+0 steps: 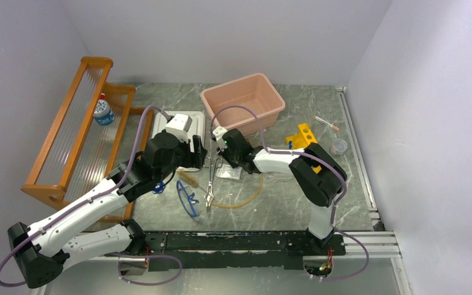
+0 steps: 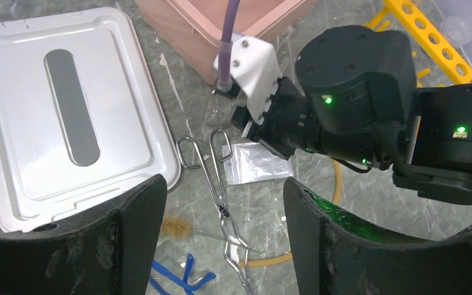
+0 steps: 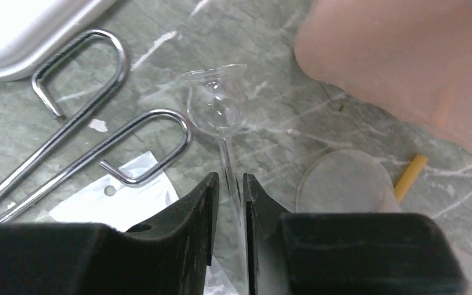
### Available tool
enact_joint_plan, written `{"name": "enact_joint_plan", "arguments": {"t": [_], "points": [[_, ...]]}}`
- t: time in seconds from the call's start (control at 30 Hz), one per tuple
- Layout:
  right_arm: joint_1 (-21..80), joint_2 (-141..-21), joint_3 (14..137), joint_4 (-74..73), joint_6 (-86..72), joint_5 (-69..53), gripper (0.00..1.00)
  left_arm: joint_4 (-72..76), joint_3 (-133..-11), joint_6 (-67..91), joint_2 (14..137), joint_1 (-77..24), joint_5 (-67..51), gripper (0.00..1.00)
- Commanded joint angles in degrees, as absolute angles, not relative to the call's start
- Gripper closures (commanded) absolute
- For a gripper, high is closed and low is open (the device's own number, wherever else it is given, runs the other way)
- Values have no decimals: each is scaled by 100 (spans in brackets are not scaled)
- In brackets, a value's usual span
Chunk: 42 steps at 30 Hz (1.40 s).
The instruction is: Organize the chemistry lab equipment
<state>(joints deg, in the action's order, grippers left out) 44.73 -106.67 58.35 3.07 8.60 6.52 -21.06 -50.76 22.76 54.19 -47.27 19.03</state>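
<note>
Lying with its thin stem between the almost-closed fingers of the right gripper (image 3: 230, 181), a glass funnel (image 3: 215, 104) is not yet held, bowl just beyond the fingertips. The left gripper (image 2: 223, 184) is being held spread wide, empty, with metal forceps (image 2: 223, 212) lying between its fingers and a white packet (image 2: 255, 163) just beyond.

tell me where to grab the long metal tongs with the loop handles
Take the silver metal tongs at the pivot where its arms cross, coming straight down from above with the jaws across them. They lie flat, and there they are narrowest; the loops splay wide.
</note>
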Motion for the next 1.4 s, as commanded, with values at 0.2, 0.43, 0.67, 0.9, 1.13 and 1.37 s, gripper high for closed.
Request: {"name": "enact_joint_plan", "arguments": {"t": [0.2, 0.43, 0.67, 0.9, 1.13, 1.37], "points": [[4666, -11028, 6152, 26, 1344, 616, 73, -2210, -5373, 2277, 5255, -4680, 1861, 25], [4724, -10686, 6143, 26, 1263, 684, 88, -2284, -5457, 2307, 5208, -4676, 1858, 25], [4728, -9708, 6027, -119, 963, 583, 89, -2294, -5400, 2444, 5089, -4678, 1794, 25], [4720, -8563, 5867, -199, 219, 174, 90, -2270, -5325, 2642, 4869, -4683, 1589, 25], [4720, -7555, 5854, -24, -1393, 40, 91, -2031, -5214, 2880, 4692, -4684, 995, 25], [4612, -7169, 6515, -252, -2801, 1324, 89, -2009, -5414, 2992, 4593, -4677, 686, 25]]}}
